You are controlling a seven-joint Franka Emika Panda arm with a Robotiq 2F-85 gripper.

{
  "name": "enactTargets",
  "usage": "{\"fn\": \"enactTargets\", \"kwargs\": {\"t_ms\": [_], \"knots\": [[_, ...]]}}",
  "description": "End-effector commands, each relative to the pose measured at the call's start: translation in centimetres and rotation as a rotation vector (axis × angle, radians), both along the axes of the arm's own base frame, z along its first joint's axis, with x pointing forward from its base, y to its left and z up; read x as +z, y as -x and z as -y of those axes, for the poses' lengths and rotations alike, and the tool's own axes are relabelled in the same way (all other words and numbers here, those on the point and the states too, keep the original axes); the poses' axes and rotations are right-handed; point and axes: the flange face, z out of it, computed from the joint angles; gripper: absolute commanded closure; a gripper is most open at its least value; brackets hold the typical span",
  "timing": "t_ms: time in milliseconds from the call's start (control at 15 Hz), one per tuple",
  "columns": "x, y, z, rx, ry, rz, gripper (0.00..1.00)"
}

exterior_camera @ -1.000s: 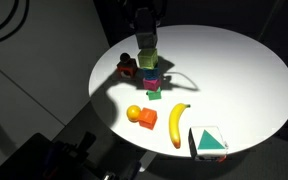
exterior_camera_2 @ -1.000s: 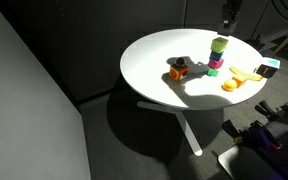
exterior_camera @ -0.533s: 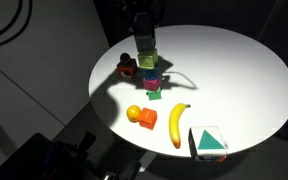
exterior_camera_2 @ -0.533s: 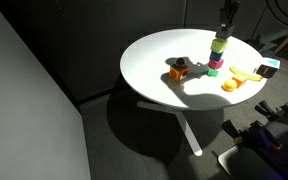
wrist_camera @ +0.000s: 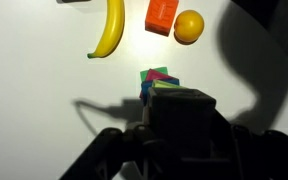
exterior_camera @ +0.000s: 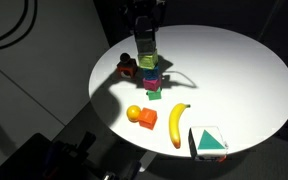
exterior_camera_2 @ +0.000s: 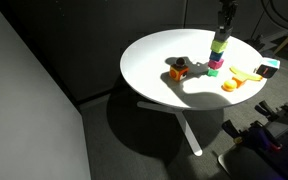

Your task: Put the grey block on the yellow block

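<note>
End effector [exterior_camera: 146, 40] grips grey block [exterior_camera: 146, 44] — wrist view shows it overlapping yellow block [wrist_camera: 161, 73].

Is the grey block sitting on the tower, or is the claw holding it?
Held. The gripper clamps the grey block directly over the yellow block. Whether the blocks touch, cannot tell.

In an exterior view, the grey block [exterior_camera: 145, 44] is seen gripped by the claw [exterior_camera: 145, 36] directly over the yellow block [exterior_camera: 148, 59], which tops a small stack [exterior_camera: 152, 76] of coloured blocks on the round white tabletop [exterior_camera: 234, 70]. Whether the two touch cannot be made out. A banana [exterior_camera: 177, 123], an orange block [exterior_camera: 146, 120] and a yellow ball [exterior_camera: 134, 112] are laid nearer the front edge.
</note>
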Motion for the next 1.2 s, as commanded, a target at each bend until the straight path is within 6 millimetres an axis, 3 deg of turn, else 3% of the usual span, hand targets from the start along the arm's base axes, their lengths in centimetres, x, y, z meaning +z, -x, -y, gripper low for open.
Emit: {"fn": "enactTargets", "kwargs": {"t_ms": [0,400,533,600,667,800,867,1133], "knots": [[0.23,-0.78,0.28,0.016,-0.015,0.003,0.69],[-0.14,-0.76,0.13,0.019,-0.017,-0.005,0.69],[-0.12,-0.72,0.14,0.019,-0.019,-0.004,0.3],[-0.1,-0.7,0.17,0.019,-0.019,-0.004,0.2],[-0.08,-0.66,0.22,0.019,-0.02,-0.004,0.19],[-0.04,-0.6,0.32,0.018,-0.021,-0.003,0.03],[0.05,-0.55,0.36,0.018,-0.021,-0.001,0.0],[0.59,-0.33,0.4,0.018,-0.014,0.006,0.0]]}}
